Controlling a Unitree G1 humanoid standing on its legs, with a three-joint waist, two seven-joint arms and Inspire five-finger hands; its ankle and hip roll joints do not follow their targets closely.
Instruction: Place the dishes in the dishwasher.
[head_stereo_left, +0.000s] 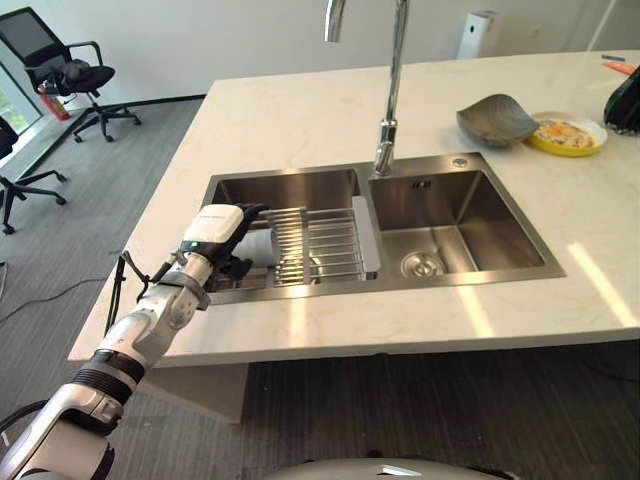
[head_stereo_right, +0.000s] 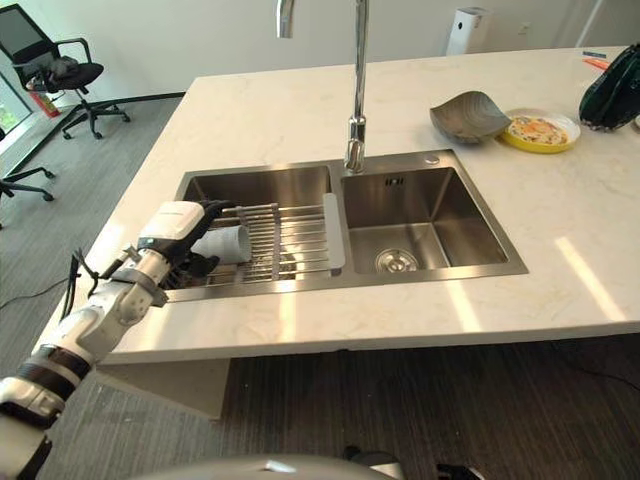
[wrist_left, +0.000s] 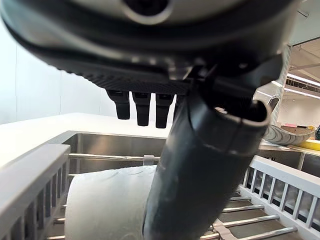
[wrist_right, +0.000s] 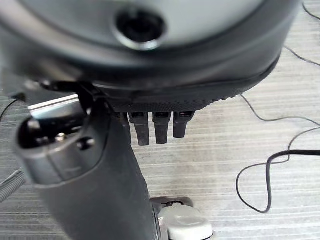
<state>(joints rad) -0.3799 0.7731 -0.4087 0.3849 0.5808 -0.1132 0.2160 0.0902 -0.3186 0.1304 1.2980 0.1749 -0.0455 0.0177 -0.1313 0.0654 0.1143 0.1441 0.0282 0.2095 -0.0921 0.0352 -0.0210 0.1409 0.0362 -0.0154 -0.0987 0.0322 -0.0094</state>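
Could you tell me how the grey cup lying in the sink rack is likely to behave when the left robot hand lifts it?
The cup lies on its side on the wire rack, so it may roll along the bars if nudged. It looks rigid and smooth, so it could slip between the fingers of the left robot hand unless they close round it. Being small and hollow, it is probably light.
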